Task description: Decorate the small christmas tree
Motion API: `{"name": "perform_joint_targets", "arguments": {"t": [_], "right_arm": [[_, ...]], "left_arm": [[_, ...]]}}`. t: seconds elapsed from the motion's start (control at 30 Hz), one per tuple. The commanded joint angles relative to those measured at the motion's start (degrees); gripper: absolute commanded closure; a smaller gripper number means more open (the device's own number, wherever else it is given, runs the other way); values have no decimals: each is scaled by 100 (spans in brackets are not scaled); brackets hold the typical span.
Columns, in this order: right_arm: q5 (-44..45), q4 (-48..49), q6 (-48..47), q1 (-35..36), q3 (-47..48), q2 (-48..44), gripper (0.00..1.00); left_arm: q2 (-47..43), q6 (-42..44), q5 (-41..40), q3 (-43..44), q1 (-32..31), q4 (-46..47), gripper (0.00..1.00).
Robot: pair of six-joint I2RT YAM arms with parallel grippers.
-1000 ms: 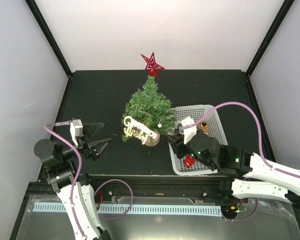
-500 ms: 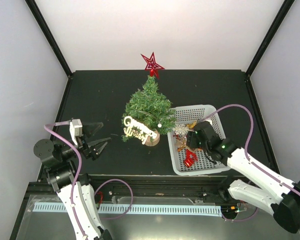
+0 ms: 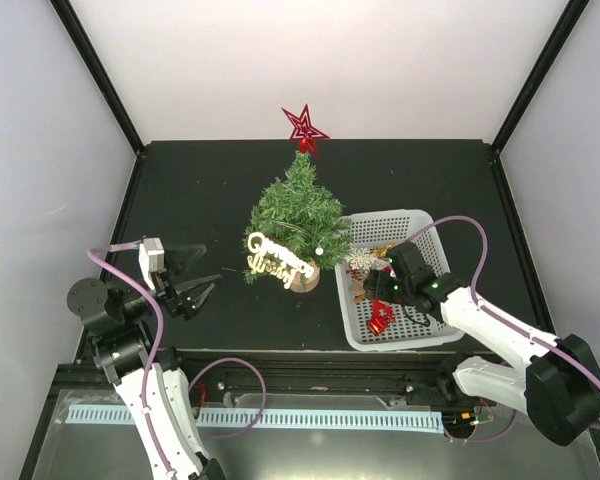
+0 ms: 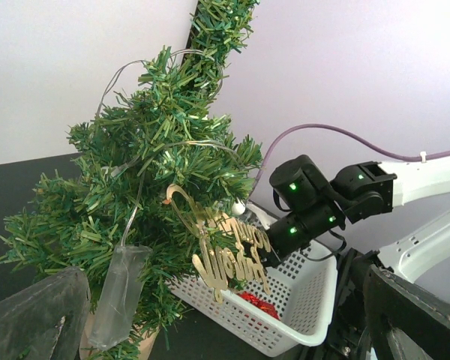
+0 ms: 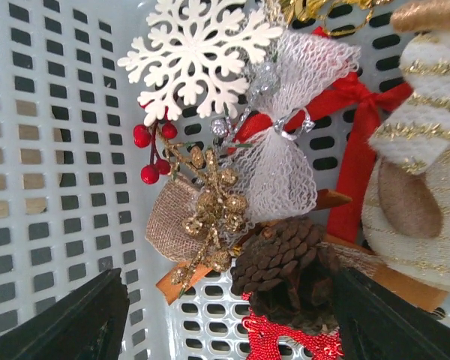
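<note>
A black table (image 3: 230,180) inside a white-walled booth carries everything. The small dark-green artificial Christmas tree (image 3: 298,212) stands upright on its round light wooden disc base (image 3: 304,281), ahead and to the right of the left fingers (image 3: 188,250), which are spread wide, empty and well apart from it. It already wears a red wire star (image 3: 304,128) and a gold script sign (image 3: 277,258). The right fingers (image 5: 67,319) hang apart inside the white perforated plastic basket (image 3: 425,226), holding nothing. Ahead of them, between the two tips, lie a white snowflake (image 5: 199,56), a white mesh bow (image 5: 285,150) and a brown pine cone (image 5: 285,262). The tree looks light and easy to tip. Its needle branches are soft and should bend under a push, so it is best steadied low on the trunk or by the base, not at the tips.
</note>
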Motion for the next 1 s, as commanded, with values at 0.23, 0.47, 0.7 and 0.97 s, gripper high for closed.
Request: {"name": "perform_joint_targets", "arguments": {"t": [0.23, 0.47, 0.7, 0.97], "right_arm": [[-192, 420, 121, -44, -306, 10, 32], [-55, 438, 107, -43, -355, -118, 40], [18, 494, 84, -52, -411, -85, 45], [121, 482, 37, -52, -395, 97, 49]], "left_arm": [[-61, -96, 46, -18, 55, 226, 1], [-77, -133, 38, -35, 60, 273, 1], [-116, -167, 49, -74, 58, 318, 1], [-159, -236, 61, -103, 59, 403, 1]]}}
